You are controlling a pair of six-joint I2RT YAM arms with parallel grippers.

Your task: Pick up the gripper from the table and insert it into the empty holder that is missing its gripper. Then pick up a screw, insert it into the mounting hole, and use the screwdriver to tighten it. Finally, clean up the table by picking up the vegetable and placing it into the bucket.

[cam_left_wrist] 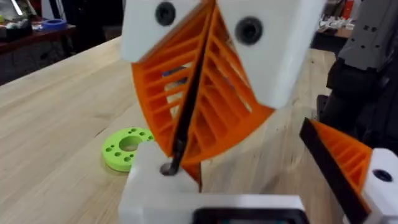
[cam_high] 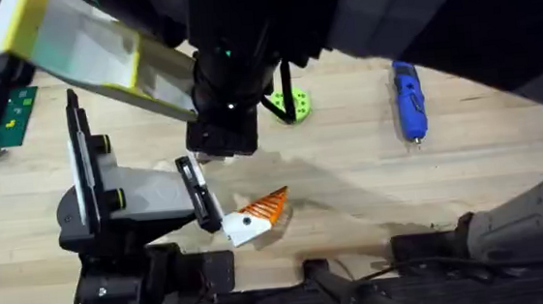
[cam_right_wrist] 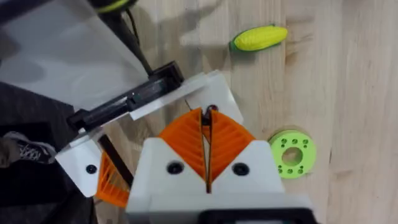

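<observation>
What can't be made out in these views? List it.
- Overhead: the far side of the table, hidden by a dark blurred arm.
- Right wrist: the thin dark piece pinched in the right gripper. It is mostly covered, so whether it is a screw is unclear.
- Left wrist: the green ring, partly behind the orange pads.

A: What sort of place are you working in?
B: You're in a robotics workshop. Plank-grain table [cam_high: 506, 167], green circuit boards [cam_high: 14, 116] at nine o'clock, blue screwdriver [cam_high: 408, 99] at two o'clock, lime-green ring [cam_high: 290, 104] at twelve o'clock.
</observation>
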